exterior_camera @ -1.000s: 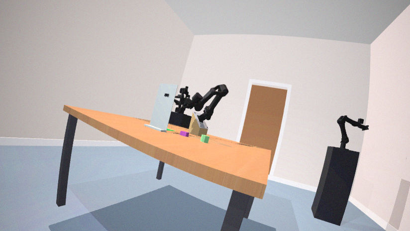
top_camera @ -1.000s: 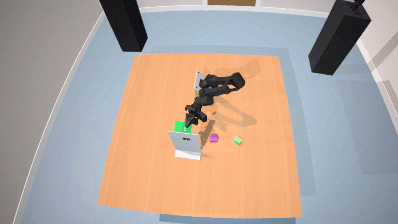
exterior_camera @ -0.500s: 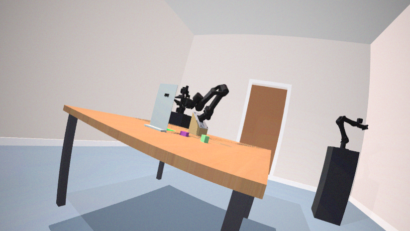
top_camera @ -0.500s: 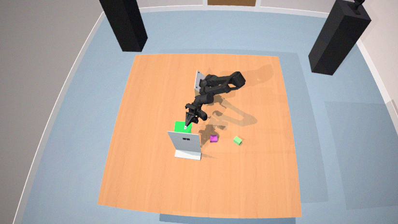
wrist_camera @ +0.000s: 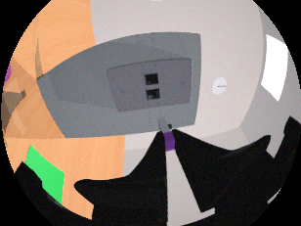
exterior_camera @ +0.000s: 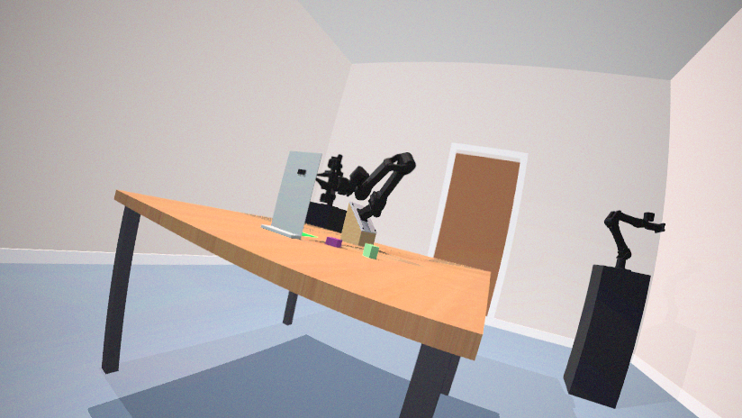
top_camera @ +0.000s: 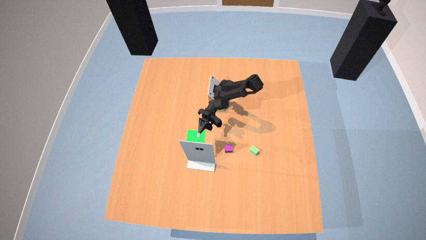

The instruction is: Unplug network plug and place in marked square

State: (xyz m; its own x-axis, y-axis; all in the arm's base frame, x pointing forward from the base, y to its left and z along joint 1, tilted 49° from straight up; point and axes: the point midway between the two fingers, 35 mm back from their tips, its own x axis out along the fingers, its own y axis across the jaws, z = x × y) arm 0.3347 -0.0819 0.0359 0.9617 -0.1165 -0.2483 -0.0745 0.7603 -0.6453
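One panel (top_camera: pixel 197 151), two sockets (wrist_camera: pixel 151 85), two blocks (top_camera: pixel 228 148).

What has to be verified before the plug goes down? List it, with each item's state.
1. Grip: the claw is shut on the plug. Ok.
2. Plug out of the socket: both openings in the panel look dark and empty, and the plug sits apart from the panel. Ok.
3. Plug above the marked square: the top view puts it there, but the claw hangs high, so the line-up is uncertain. Cannot tell.
4. Plug down on the table: the exterior view shows the claw near socket height. Not ok.
5. Square free of strays: the purple block and the green block lie off to one side. Ok.
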